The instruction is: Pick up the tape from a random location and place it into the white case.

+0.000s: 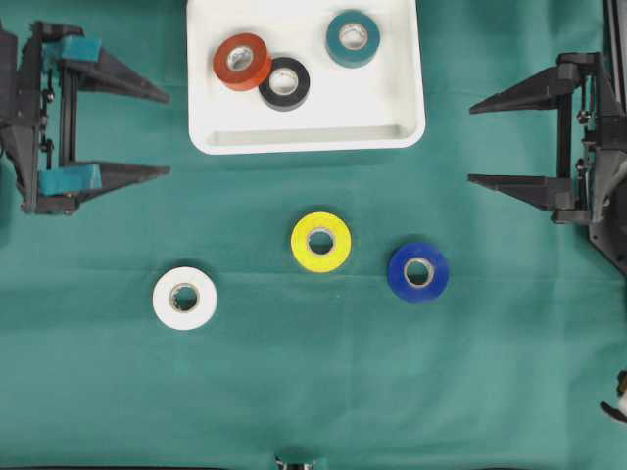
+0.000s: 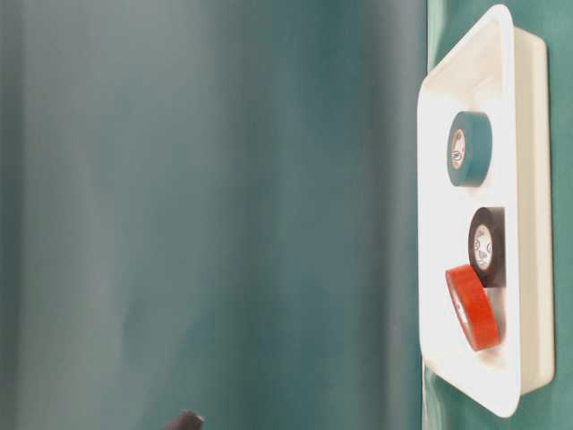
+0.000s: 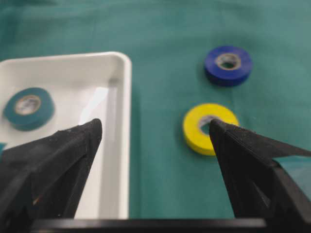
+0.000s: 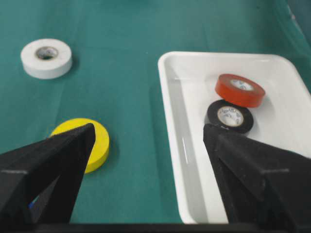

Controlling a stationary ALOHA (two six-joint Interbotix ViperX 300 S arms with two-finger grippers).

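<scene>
The white case (image 1: 306, 139) lies at the back middle of the green cloth and holds a red roll (image 1: 242, 61), a black roll (image 1: 285, 83) and a teal roll (image 1: 353, 38). Three tape rolls lie flat on the cloth in front of it: yellow (image 1: 321, 241), blue (image 1: 418, 271) and white (image 1: 185, 298). My left gripper (image 1: 165, 134) hangs open at the left edge, empty. At the right edge my right gripper (image 1: 472, 143) is open too, with nothing in it. Both are well away from the loose rolls.
In the left wrist view the case's rim (image 3: 124, 145) runs between the fingers, with the yellow roll (image 3: 204, 128) and the blue roll (image 3: 228, 65) beyond. The right wrist view shows the white roll (image 4: 46, 58) far off.
</scene>
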